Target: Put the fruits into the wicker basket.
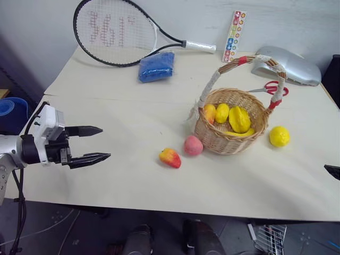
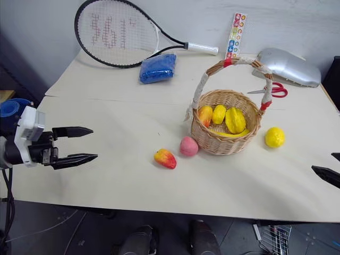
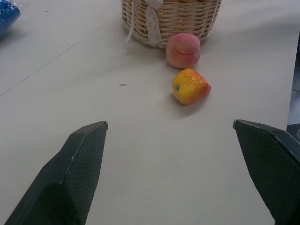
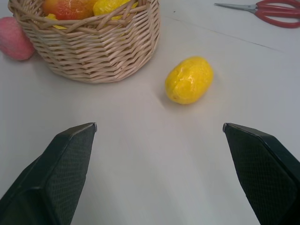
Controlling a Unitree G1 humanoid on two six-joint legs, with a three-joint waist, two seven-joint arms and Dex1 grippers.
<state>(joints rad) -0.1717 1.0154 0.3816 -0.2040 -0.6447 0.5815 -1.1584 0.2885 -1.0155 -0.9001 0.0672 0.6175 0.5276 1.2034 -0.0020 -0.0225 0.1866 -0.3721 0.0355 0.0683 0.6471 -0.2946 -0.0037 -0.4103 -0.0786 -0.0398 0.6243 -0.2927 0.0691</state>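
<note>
We take the wicker basket [image 1: 231, 123] as our landmark: it stands upright on the table [image 1: 106, 175] with several yellow and orange fruits already inside, and three fruits are left outside it. The pink peach [image 1: 193, 145] sits just beside the basket wall on its near-left side, close enough that we cannot tell whether it touches the weave; the red-and-yellow oval fruit [image 1: 170, 158] lies a little farther out on that same side, near the peach but apart from it; the yellow lemon [image 1: 279, 136] rests alone near the basket's right side. We judge all three to be light, hollow plastic with a smooth, slightly glossy skin, stiff rather than soft, so they should bear a firm pinch but could roll or squirt out of a skewed one. We would take each across its short middle, fingers on opposite flanks; the peach wants an approach from the side away from the wicker. Our left gripper [image 1: 94, 143] hovers over the table edge well to the left of the basket, pointing toward the oval fruit, fingers spread wide and empty. Our right gripper [image 2: 329, 169] sits low at the table edge to the basket's right, aimed at the lemon; its wrist view shows its fingers [image 4: 56, 173] wide apart too, holding nothing.
</note>
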